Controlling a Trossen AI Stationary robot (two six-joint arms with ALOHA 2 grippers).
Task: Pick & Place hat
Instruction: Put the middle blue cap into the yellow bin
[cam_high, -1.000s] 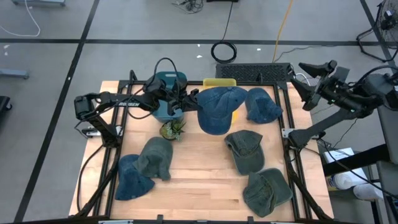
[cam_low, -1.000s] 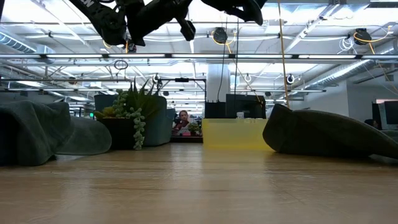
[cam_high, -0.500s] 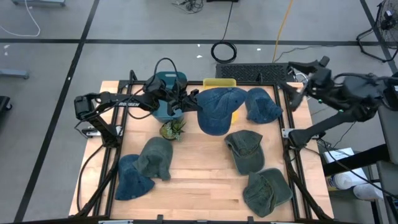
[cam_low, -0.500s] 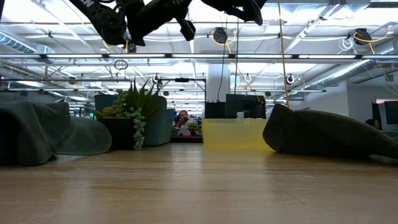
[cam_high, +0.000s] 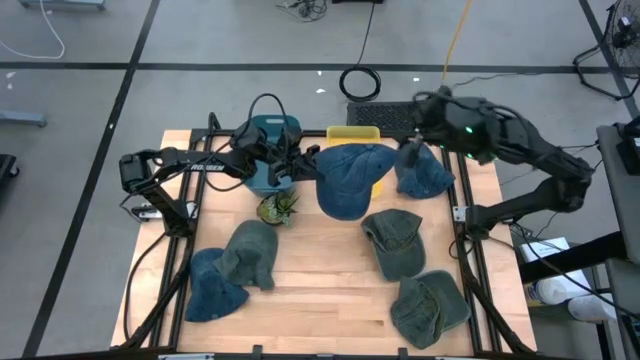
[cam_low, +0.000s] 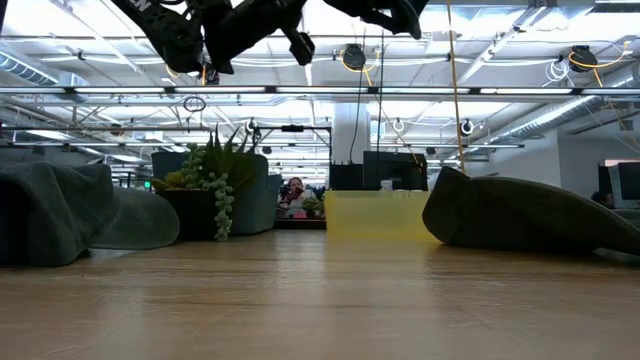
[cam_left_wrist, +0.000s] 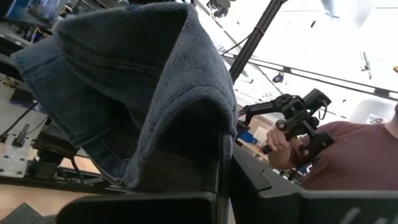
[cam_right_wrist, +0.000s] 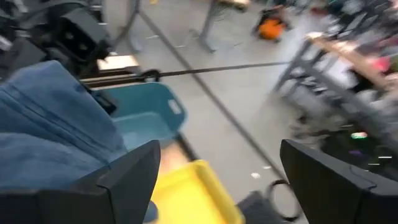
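Observation:
My left gripper (cam_high: 305, 160) is shut on a blue denim hat (cam_high: 350, 175), held in the air over the far middle of the table, just in front of the yellow bin (cam_high: 352, 132). The left wrist view shows the hat (cam_left_wrist: 149, 87) rising above the gripper (cam_left_wrist: 224, 183). My right gripper (cam_high: 408, 150) is open and hovers near the far right corner, above the far edge of a second blue hat (cam_high: 422, 172) that lies on the table. In its wrist view the open gripper (cam_right_wrist: 217, 186) looks over the held hat (cam_right_wrist: 50, 130), with nothing between its fingers. My left gripper pinches the denim hat between its two fingers at the hat's left edge (cam_left_wrist: 221, 155), on folded cloth. The fingers come roughly level from the table's left. The hat is lifted clear of the table (cam_low: 385, 10) and spreads out beyond the fingers.
A teal bin (cam_high: 270, 135) stands beside the yellow bin at the far edge. A small potted plant (cam_high: 277, 208) sits left of centre. Two olive hats (cam_high: 395, 242) (cam_high: 430, 305) lie on the right, and a grey-green hat (cam_high: 250, 252) overlaps a blue one (cam_high: 210, 288) near left. A person (cam_left_wrist: 348, 162) sits behind.
My right arm has swung in from beyond the table's right edge toward the left, and its gripper now hangs over the far right corner above the second blue hat. My left arm and the held hat have kept still.

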